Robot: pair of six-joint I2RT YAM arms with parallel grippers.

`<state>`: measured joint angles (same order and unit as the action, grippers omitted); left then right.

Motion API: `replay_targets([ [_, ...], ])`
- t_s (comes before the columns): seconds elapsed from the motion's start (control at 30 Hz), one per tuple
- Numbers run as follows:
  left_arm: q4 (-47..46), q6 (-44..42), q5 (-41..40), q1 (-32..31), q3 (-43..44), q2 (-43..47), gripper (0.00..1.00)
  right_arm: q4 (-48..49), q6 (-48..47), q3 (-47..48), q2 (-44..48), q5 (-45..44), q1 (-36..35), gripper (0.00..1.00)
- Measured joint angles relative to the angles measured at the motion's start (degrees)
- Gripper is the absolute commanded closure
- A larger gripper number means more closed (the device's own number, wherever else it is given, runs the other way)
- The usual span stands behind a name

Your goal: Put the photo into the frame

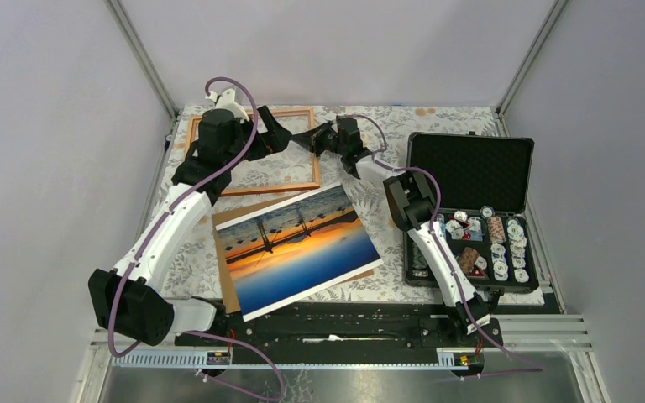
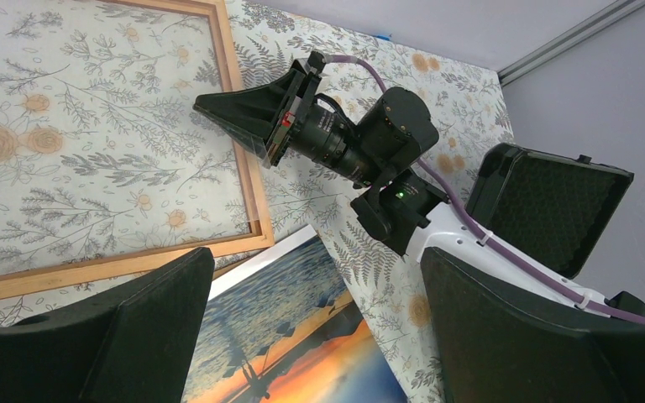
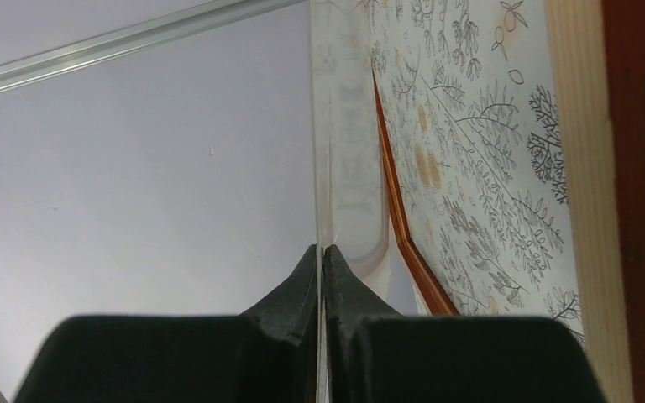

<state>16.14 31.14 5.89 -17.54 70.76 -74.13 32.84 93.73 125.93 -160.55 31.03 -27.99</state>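
Observation:
The photo (image 1: 298, 248) lies face up and skewed at the table's centre front; its upper part also shows in the left wrist view (image 2: 302, 336). The frame (image 1: 269, 188) lies flat at the back left and shows in the left wrist view (image 2: 243, 143). My right gripper (image 1: 302, 140) is at the frame's right rail, shut on the edge of a thin clear pane (image 3: 348, 168), which is seen edge-on between its fingertips (image 3: 321, 252). My left gripper (image 1: 275, 134) is open and empty (image 2: 315, 327), hovering over the frame's near right corner and the photo's top edge.
A plain brown backing board (image 1: 227, 269) lies under the photo's left side. An open black case of chips (image 1: 470, 210) stands at the right. A floral cloth (image 1: 386, 143) covers the table. Grey walls enclose the back and sides.

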Motion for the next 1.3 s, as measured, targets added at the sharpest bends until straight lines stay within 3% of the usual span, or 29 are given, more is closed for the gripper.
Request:
replay_targets([
  [0.27,-0.15,0.0,-0.04,0.52,0.0,-0.72,0.01,-1.27,-0.57,0.24,0.0,-0.09,-0.07,0.94],
  [0.77,-0.15,0.2,0.02,0.72,-0.04,-1.38,0.01,-3.8,-15.21,1.62,-0.7,-0.57,-0.13,1.0],
  [1.3,-0.17,0.44,0.48,0.74,-0.04,-1.38,0.01,3.96,-22.97,3.28,-2.49,-0.92,-0.94,1.0],
])
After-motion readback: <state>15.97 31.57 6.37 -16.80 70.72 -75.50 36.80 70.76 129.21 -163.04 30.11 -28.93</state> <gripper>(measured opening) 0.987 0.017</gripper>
